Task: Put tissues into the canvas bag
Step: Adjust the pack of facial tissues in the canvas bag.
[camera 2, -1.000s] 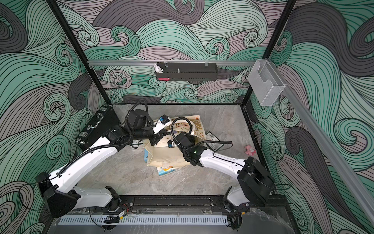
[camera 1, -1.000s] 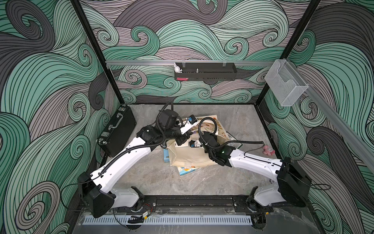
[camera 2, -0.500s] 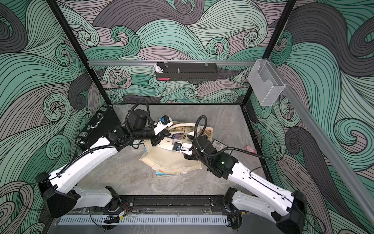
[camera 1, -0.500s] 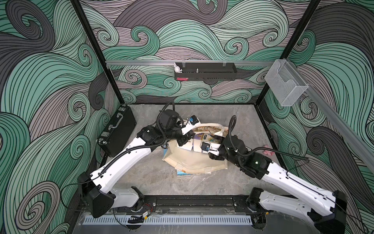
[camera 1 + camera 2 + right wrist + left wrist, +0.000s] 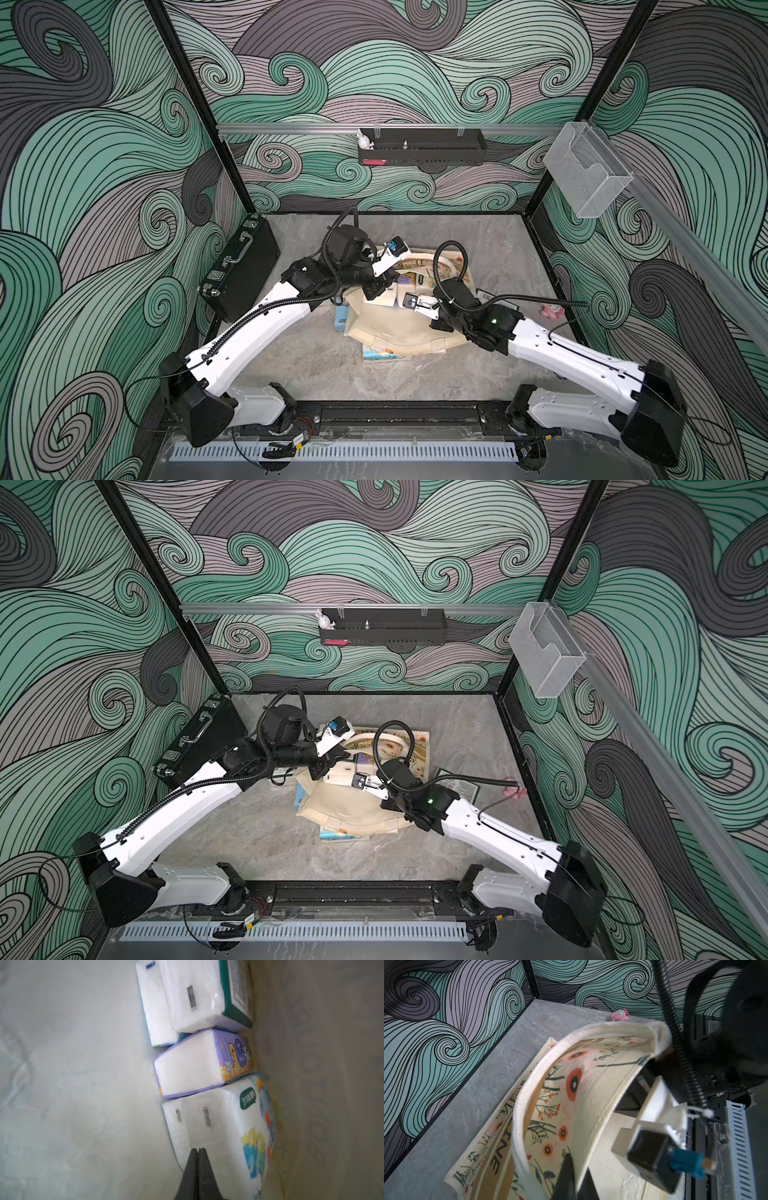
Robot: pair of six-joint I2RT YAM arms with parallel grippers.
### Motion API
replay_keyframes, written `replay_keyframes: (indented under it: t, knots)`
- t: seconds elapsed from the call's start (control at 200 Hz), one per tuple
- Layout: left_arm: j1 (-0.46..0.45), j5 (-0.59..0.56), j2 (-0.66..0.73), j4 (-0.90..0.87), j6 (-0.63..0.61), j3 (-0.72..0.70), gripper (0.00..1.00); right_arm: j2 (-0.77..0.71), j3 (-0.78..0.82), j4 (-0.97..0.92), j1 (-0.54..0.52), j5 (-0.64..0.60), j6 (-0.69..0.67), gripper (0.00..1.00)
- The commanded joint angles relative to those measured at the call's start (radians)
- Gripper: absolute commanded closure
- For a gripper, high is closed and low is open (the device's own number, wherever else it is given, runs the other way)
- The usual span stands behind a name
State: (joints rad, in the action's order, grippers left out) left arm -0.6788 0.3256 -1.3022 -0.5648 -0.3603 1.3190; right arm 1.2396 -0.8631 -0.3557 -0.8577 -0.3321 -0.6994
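In both top views the canvas bag [image 5: 399,332] lies mid-table; outside it, a blue tissue pack [image 5: 340,322] at its 9 o'clock, a dark pack [image 5: 459,788] at 3

Left wrist: the left gripper [image 5: 576,1176] is pinched shut on the bag wall, propping the mouth

Right wrist: the right gripper [image 5: 198,1152], jaws together and empty, sits inside beside the elephant pack [image 5: 218,1126]. Drop-off looks done; next, back out clear of the rim; bare lining leaves room
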Motion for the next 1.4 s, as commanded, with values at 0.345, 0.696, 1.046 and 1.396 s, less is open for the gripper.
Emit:
replay_keyframes:
  t: [0.345, 0.696, 1.046, 1.396]
  knots:
    - [0.0, 0.022, 0.032, 0.005, 0.021, 0.006, 1.0, 0.148, -0.067, 0.305, 0.061, -0.111, 0.043, 0.46]
    - [0.0, -0.119, 0.003, -0.028, 0.07, 0.035, 1.0, -0.22, -0.066, 0.029, 0.066, 0.398, 0.548, 0.4]
    - [0.004, -0.204, -0.061, -0.075, 0.164, 0.101, 1.0, -0.489, 0.074, 0.093, 0.032, 0.654, 1.146, 1.0]
    - [0.003, -0.188, -0.05, -0.06, 0.158, 0.089, 1.0, -0.091, 0.107, 0.542, -0.218, -0.195, 1.004, 1.0]
